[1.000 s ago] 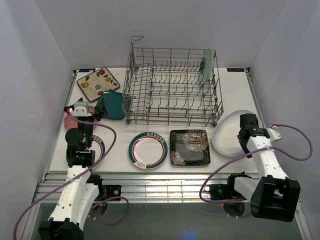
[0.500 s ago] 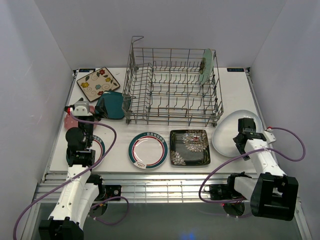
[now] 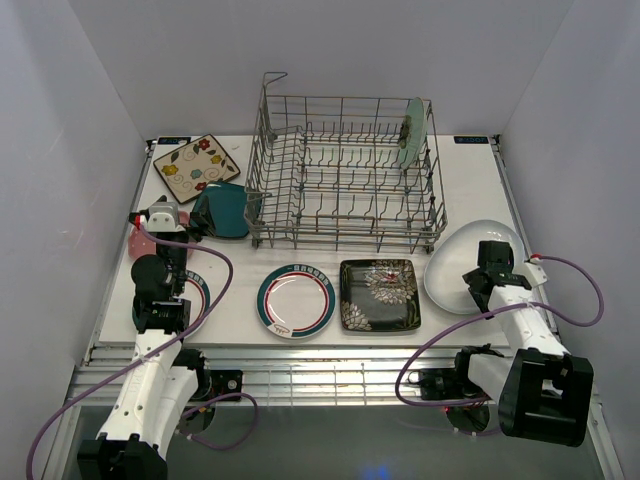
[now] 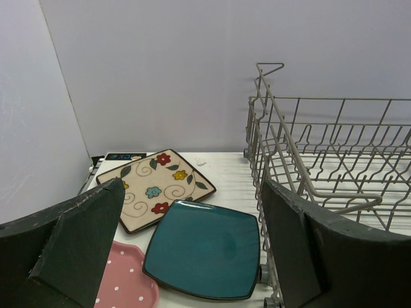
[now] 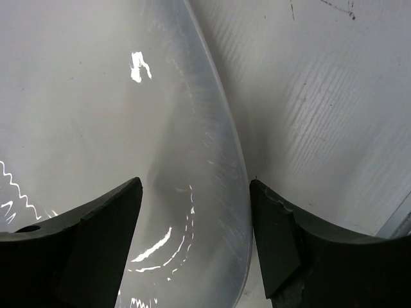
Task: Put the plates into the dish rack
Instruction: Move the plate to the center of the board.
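Right tool (image 5: 194, 192), parted and empty, straddles the rim of the glossy plain white plate (image 5: 83, 96), ready to pinch; left tool (image 4: 192, 192) gapes empty.

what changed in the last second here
The right end effector sank a little over the plain white plate. Its open jaws now straddle the plate's rim without gripping it. Nothing was grasped or released. The left end effector, dish rack and other plates stayed put.
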You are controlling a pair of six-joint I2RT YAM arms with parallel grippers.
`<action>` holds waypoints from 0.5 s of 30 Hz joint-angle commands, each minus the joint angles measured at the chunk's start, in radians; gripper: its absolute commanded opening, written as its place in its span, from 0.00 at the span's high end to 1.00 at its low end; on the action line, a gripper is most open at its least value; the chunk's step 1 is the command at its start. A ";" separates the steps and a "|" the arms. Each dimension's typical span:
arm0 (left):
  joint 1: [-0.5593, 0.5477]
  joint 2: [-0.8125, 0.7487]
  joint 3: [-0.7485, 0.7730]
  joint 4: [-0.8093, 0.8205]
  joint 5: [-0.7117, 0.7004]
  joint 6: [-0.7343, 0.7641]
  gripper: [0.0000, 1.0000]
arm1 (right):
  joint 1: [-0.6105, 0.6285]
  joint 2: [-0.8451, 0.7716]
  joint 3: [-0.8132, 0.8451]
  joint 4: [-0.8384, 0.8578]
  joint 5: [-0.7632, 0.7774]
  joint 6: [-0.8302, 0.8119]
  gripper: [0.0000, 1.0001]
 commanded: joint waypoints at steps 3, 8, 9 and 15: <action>0.000 -0.007 0.011 -0.007 0.003 0.000 0.02 | -0.014 -0.009 -0.017 0.103 -0.016 -0.053 0.29; 0.000 -0.004 0.011 -0.007 0.004 0.000 0.02 | -0.020 0.018 0.010 0.133 -0.014 -0.102 0.30; 0.000 -0.004 0.011 -0.008 0.004 0.000 0.02 | -0.021 0.027 0.013 0.144 -0.022 -0.112 0.30; 0.000 -0.010 0.011 -0.008 0.001 0.001 0.02 | -0.029 0.121 0.055 0.195 -0.034 -0.148 0.31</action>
